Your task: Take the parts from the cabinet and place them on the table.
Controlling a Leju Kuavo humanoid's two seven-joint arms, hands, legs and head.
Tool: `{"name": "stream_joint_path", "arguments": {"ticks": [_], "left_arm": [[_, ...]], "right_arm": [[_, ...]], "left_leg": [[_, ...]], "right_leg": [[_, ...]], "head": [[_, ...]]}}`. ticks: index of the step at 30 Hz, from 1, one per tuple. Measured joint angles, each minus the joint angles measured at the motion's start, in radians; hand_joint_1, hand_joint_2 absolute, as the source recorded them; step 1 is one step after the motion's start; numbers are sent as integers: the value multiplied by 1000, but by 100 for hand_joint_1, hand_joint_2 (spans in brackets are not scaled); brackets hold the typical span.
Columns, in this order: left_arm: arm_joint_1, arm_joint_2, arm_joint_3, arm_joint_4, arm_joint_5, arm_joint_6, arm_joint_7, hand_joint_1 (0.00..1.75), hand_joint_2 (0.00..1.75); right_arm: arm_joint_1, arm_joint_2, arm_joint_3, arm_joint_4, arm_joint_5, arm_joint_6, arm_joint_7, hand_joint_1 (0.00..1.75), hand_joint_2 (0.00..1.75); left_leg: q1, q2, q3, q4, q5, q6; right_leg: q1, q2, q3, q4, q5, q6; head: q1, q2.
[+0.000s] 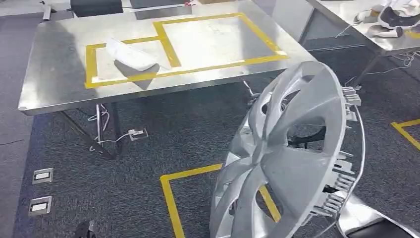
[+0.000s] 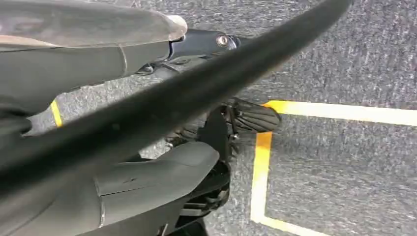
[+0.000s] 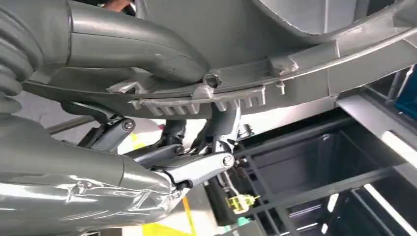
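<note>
Standing tilted on edge in the head view, a silver hubcap (image 1: pixel 292 158) fills the lower right, above grey carpet (image 1: pixel 148 144) marked with yellow tape (image 1: pixel 171 198). Well beyond it stands a steel table (image 1: pixel 59 94) carrying yellow taped squares; a white part (image 1: pixel 131 54) lies inside the left square.

From the left wrist, the left hand (image 2: pixel 147 147) shows its thick grey thumb (image 2: pixel 157 169) on one side of a dark blurred strip that crosses the picture close to the camera. Dark fingers (image 2: pixel 251 115) sit just past the strip on the far side, over the carpet and a taped corner (image 2: pixel 263 142). The hand is away from the hubcap and does not grip it.

From the right wrist, the right hand (image 3: pixel 187 123) grips the hubcap's rim (image 3: pixel 305 69): the grey thumb (image 3: pixel 147 49) presses on its inner face, and silver-jointed fingers (image 3: pixel 201 167) close under the ribbed clips (image 3: pixel 196 101) opposite the thumb. Beyond the fingertips, a dark metal cabinet frame (image 3: pixel 314 162) stands.
</note>
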Motion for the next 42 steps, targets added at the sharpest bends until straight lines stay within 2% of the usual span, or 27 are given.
{"name": "stream_joint_path", "arguments": {"ticks": [1, 2, 3, 5, 6, 9, 11, 14, 15, 16, 17, 19, 20, 21, 22, 23, 25, 26, 27, 29, 30, 31, 32, 35, 37, 40, 42], "left_arm": [[2, 0, 0, 0, 0, 0, 0, 0, 175], [2, 0, 0, 0, 0, 0, 0, 0, 175], [2, -2, 0, 0, 0, 0, 0, 0, 175], [3, -5, 0, 0, 0, 0, 0, 0, 175], [2, -7, 0, 0, 0, 0, 0, 0, 175], [1, -6, 0, 0, 2, 0, 1, 0, 175], [0, -5, 0, 0, 2, 0, 0, 0, 175], [-6, -5, 0, 0, 1, 0, 0, 0, 175], [-5, -5, 0, 0, 1, 0, 0, 0, 175], [-4, -5, 0, 0, 0, 0, 0, 0, 175], [-2, -5, 0, 0, 0, 0, 0, 0, 175], [-3, -3, 0, 0, -1, 0, 0, 0, 175], [-3, -4, 0, 0, -2, 0, 0, 0, 175], [-6, -5, 0, 0, -2, 0, 0, 0, 175], [-9, -4, 0, 0, -2, 0, 0, 0, 175], [-6, -5, 0, 0, -2, 0, 0, 0, 175], [-5, -5, 0, 0, -2, 0, 0, 0, 175], [-5, -5, 0, 0, -2, 0, 0, 0, 175], [-7, -5, 0, 0, -2, -1, 0, 0, 175], [-8, -3, 0, 0, -3, -1, 0, 0, 175], [-8, -3, 0, 0, -3, -1, 1, 0, 175], [-8, -3, 0, 0, -4, -2, 2, 0, 175], [-7, -3, 0, 0, -6, -2, 5, 0, 175], [-8, -5, 0, 0, -6, -3, 7, 0, 175], [-11, -5, 0, 0, -6, -4, 7, 0, 175], [-11, -6, 0, 0, -6, -5, 8, 0, 175], [-12, -5, 0, 0, -6, -5, 8, 0, 175]], "right_arm": [[2, 0, 0, 0, 0, 0, 0, 175, 175], [1, 0, 0, 0, 0, 0, 0, 175, 175], [0, 0, 0, 0, 0, 0, 0, 175, 175], [-1, 0, 0, 0, 0, 0, 0, 175, 175], [-4, 0, -1, 1, 0, 0, -1, 175, 175], [-5, 0, -1, 0, 0, 0, 0, 175, 175], [-7, 0, -1, -1, 0, 0, -2, 175, 175], [-10, 0, 0, -1, 0, 0, -2, 175, 175], [-8, 0, 1, -1, 0, 0, -2, 175, 175], [-6, 0, 1, 0, 0, -2, -2, 175, 175], [-5, 0, 1, -1, 0, -2, -2, 175, 175], [-6, 0, 1, -1, 1, -4, -2, 175, 175], [-6, 0, 0, -1, 1, -4, -3, 175, 175], [-7, 0, 0, -1, 1, -3, -3, 175, 175], [-7, 0, 0, -1, 1, -4, -3, 175, 175], [-4, 0, 0, -1, 2, -4, -3, 175, 175], [-5, 0, -1, -1, 2, -4, -3, 175, 175], [-5, 0, -2, -1, 2, -5, -3, 175, 175], [-7, 0, -3, -1, 3, -5, -3, 175, 175], [-4, 0, -2, -1, 3, -10, -3, 175, 175], [0, 0, -3, -1, 3, -11, -2, 175, 175], [4, 0, -3, -1, 3, -11, -1, 175, 175], [7, -1, -3, -1, 3, -14, 0, 175, 175], [6, -2, -5, -5, 3, -15, 3, 175, 175], [2, -2, -5, -8, 3, -15, 5, 175, 175], [6, -4, -8, -10, 3, -17, 7, 175, 175], [4, -4, -10, -15, 3, -16, 7, 175, 175]], "left_leg": [[-3, -2, 15, 0, -10, 1], [-6, -4, 29, 0, -21, 1], [-6, -5, 45, 0, -31, 1], [-6, -6, 63, -3, -51, -1], [-9, -9, 71, 3, -57, -7], [-9, -7, 72, 3, -55, -19], [-11, -7, 58, 47, -72, -30], [5, -7, -84, 274, -161, -52], [11, -7, -122, 318, -180, -59], [17, -6, -140, 321, -169, -66], [22, -6, -134, 280, -132, -69], [33, -6, -64, 87, -1, -81], [39, -5, -39, 7, 33, -84], [29, -6, -36, -2, -10, -75], [25, -4, -33, 4, -5, -60], [25, -7, -32, 4, 10, -52], [26, -6, -26, 3, 9, -39], [26, -4, -17, 0, 7, -31], [25, -4, -12, 0, 2, -24], [21, -4, -3, 1, -5, -16], [18, -5, 1, 1, -9, -14], [15, -5, 7, 1, -13, -14], [13, -7, 14, 1, -18, -13], [11, -10, 40, 1, -37, -18], [7, -10, 34, 5, -41, -25], [6, -7, 35, -1, -43, -38], [5, -7, 13, 53, -80, -47]], "right_leg": [[1, 0, -8, -16, -2, -3], [3, 0, 2, -69, 28, -9], [8, 0, 21, -145, 82, -17], [27, -2, 61, -316, 248, -41], [32, -2, 56, -340, 232, -47], [30, -3, 79, -351, 244, -61], [17, -3, 109, -371, 246, -62], [15, -3, 115, -374, 236, -65], [14, -2, 117, -374, 232, -64], [11, -1, 120, -372, 227, -62], [8, 1, 124, -370, 221, -58], [-1, 3, 136, -360, 205, -46], [-1, 2, 139, -358, 198, -39], [0, 4, 139, -353, 194, -33], [1, 5, 133, -353, 190, -26], [0, 4, 137, -354, 184, -19], [-2, 4, 143, -351, 176, -7], [-4, 1, 131, -327, 158, -4], [-4, -2, 107, -264, 124, -3], [-3, -2, 18, -79, 53, 0], [-3, -3, -20, -9, 34, 0], [-3, -2, -40, 16, 38, -2], [-2, -2, -33, -15, 68, -7], [9, -2, 79, -287, 224, -29], [16, -2, 111, -335, 207, -37], [13, 0, 113, -346, 202, -45], [6, -1, 130, -362, 204, -51]], "head": [[6, 0], [11, 0], [14, 0], [20, 0], [18, 0], [22, 0], [20, 0], [1, 0], [-1, 0], [-3, 0], [-6, 0], [-13, 0], [-19, 0], [-26, 0], [-24, 0], [-19, 0], [-14, 0], [-11, 0], [-3, 0], [13, 0], [16, 0], [19, 0], [22, 0], [35, 0], [37, 0], [37, 0], [31, 0]]}}
